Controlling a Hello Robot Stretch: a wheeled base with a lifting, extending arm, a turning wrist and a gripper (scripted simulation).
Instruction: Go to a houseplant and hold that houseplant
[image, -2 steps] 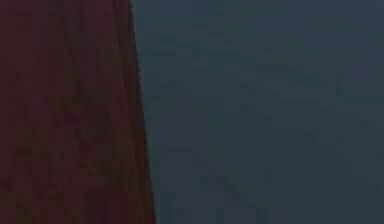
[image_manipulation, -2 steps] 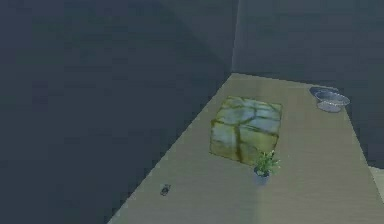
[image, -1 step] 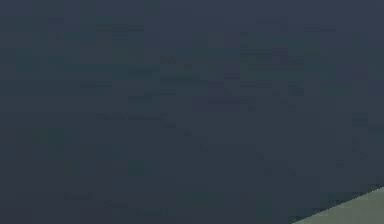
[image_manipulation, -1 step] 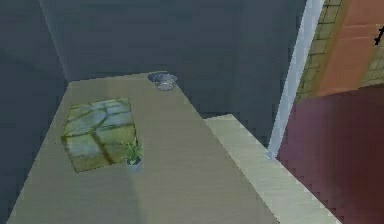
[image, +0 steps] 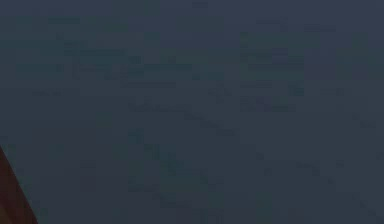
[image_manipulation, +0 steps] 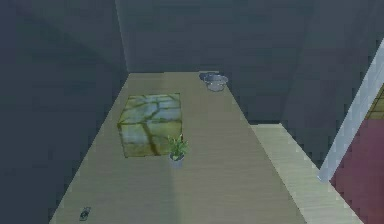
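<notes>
Claw: grip state cannot be told, nor whether it has anything. Houseplant-to-claw relation cannot be told either.

Arm side view:
- Table (image_manipulation: 225, 185): long, flat, pale tan top with a smooth matte look. It runs from the bottom edge up to the far wall.
- Houseplant (image_manipulation: 179, 150): small clump of bright green leaves on a tiny base, too small to make out the pot. It stands on the table about mid-length, a little left of the table's middle line, upright.
- Block (image_manipulation: 152, 125): thick and box-shaped, with a cracked-stone pattern in grey and yellow-green and dark seams. It lies on the table, and the houseplant is just beside its near right corner; touching or not is unclear.
- Bowl (image_manipulation: 212, 80): round, grey, metallic-looking, at the table's far end near the wall, well apart from the houseplant.
- Small dark thing (image_manipulation: 84, 212): at the table's near left edge, shape unclear.
- Walls (image_manipulation: 60, 90): dark blue-grey and plain, at left and behind the table.
- At right, a pale plank floor (image_manipulation: 290, 160), a white upright frame (image_manipulation: 352, 115) and a dark red floor patch (image_manipulation: 362, 190).

Forward view: flat dark blue-grey wall (image: 200, 100), with a reddish-brown sliver (image: 8, 195) at the bottom left corner.

Counts: one houseplant, one block, one bowl, one small dark thing, one table.
</notes>
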